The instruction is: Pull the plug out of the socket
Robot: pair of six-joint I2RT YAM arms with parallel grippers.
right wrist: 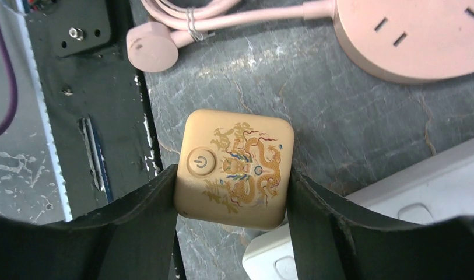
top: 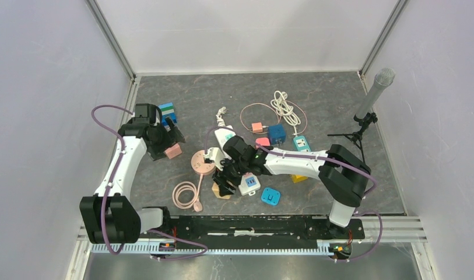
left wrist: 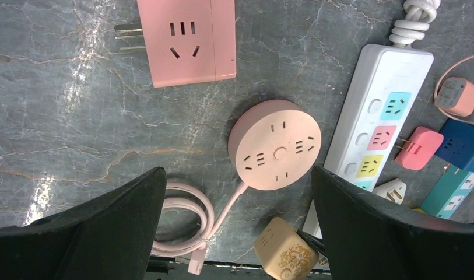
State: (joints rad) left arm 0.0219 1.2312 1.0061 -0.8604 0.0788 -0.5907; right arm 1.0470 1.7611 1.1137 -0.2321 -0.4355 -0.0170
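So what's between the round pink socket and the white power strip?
Only bare grey table, seen in the left wrist view, separates the round pink socket from the white power strip.

Robot test cell in a lab.
White panel walls [top: 240, 35] box in a grey marbled table [top: 333, 99]; a microphone on a stand [top: 374, 93] sits at 2 o'clock; left arm [top: 126, 160] and right arm [top: 292, 160] bolt to a black rail [top: 269, 224] at 6 o'clock.
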